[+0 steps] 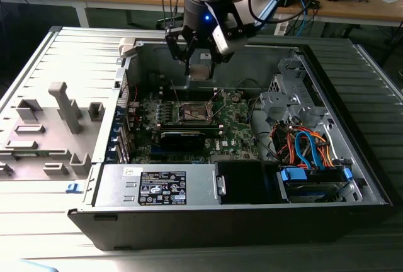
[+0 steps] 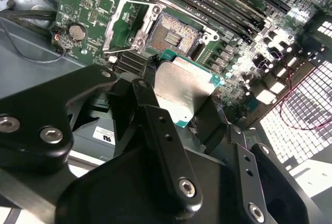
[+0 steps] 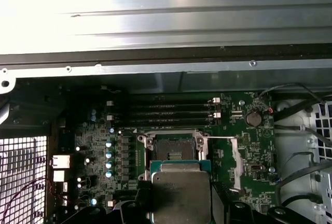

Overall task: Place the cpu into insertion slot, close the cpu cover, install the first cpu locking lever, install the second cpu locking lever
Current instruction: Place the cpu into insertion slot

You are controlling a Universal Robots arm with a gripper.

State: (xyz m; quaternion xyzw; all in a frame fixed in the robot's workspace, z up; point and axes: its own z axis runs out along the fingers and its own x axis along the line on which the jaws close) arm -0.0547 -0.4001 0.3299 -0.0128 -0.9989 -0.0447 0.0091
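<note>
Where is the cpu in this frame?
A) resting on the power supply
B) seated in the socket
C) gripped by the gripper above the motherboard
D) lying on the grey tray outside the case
C: in the second wrist view the cpu is clamped in the gripper, and the socket beneath it is open and bare.

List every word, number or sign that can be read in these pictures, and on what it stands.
None can be read.
Black label on the power supply: print too small.
White sticker in the second wrist view: partly hidden, blurred.
The cpu, metal top: no legible marking.
</note>
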